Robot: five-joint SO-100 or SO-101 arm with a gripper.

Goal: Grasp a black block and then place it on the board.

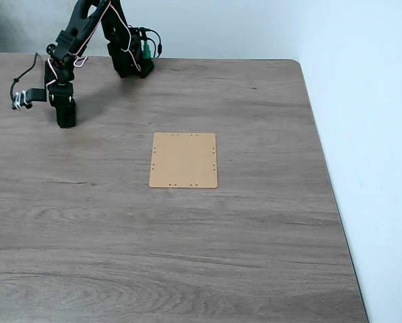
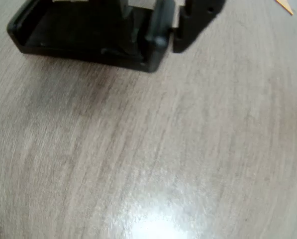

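Block (image 2: 88, 35) sits right at the gripper (image 1: 66, 120), near the tabletop's far left corner; jaw state's hard to tell. Board (image 1: 184, 160) waits mid-table, well apart, probably the drop spot.

Bright, even light; white glare low on the tabletop (image 2: 153, 226); soft wrist-view blur
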